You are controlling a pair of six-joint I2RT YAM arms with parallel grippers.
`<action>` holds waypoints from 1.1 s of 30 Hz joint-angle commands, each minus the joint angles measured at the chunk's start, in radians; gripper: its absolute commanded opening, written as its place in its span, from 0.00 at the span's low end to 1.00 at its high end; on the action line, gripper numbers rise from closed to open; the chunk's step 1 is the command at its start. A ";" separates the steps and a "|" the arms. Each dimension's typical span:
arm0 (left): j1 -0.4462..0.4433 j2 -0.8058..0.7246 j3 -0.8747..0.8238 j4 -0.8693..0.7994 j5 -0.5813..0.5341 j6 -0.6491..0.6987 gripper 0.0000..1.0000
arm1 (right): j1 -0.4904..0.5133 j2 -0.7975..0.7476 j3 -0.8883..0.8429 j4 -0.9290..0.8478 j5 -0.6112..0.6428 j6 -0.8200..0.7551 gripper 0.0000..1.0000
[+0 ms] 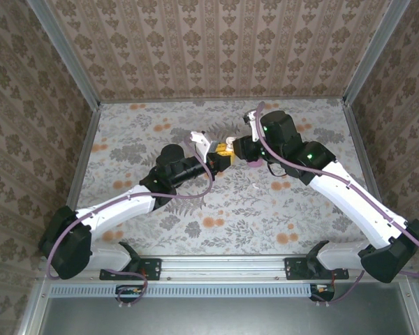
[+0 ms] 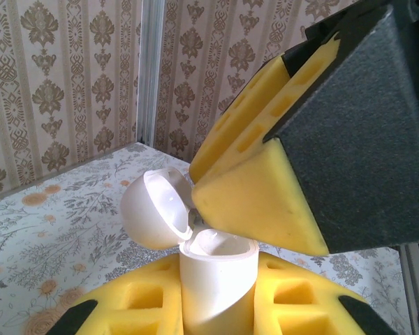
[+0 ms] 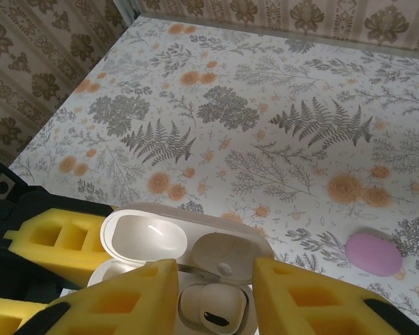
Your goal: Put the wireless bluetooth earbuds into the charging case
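Clamping glossy rounded case (image 2: 216, 286), yellow foam left fingers (image 2: 140, 300), smooth earbud (image 3: 211, 307) inside

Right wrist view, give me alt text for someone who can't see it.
An open white charging case with a white earbud seated inside shows between the yellow fingers of the right hand. The left hand holds it from the lower left; a pink oval piece lies on the floral table at right.
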 commanded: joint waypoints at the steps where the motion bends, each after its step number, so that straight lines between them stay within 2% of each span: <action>1: -0.006 -0.032 0.039 0.071 -0.009 -0.016 0.19 | 0.007 -0.026 -0.014 -0.021 -0.056 -0.006 0.37; 13: -0.007 -0.039 0.039 0.070 0.001 -0.004 0.20 | -0.029 -0.045 -0.017 -0.020 -0.047 0.071 0.39; 18: -0.007 -0.039 0.036 0.074 0.007 -0.002 0.19 | -0.083 -0.063 -0.034 0.021 -0.148 0.131 0.38; 22: -0.007 -0.039 0.036 0.077 0.012 0.002 0.19 | -0.124 -0.080 -0.052 0.069 -0.235 0.177 0.34; 25: -0.007 -0.039 0.036 0.078 0.016 0.004 0.19 | -0.135 -0.081 -0.053 0.064 -0.258 0.182 0.27; 33: -0.007 -0.032 0.043 0.081 0.029 0.003 0.19 | -0.140 -0.068 -0.062 0.067 -0.314 0.186 0.26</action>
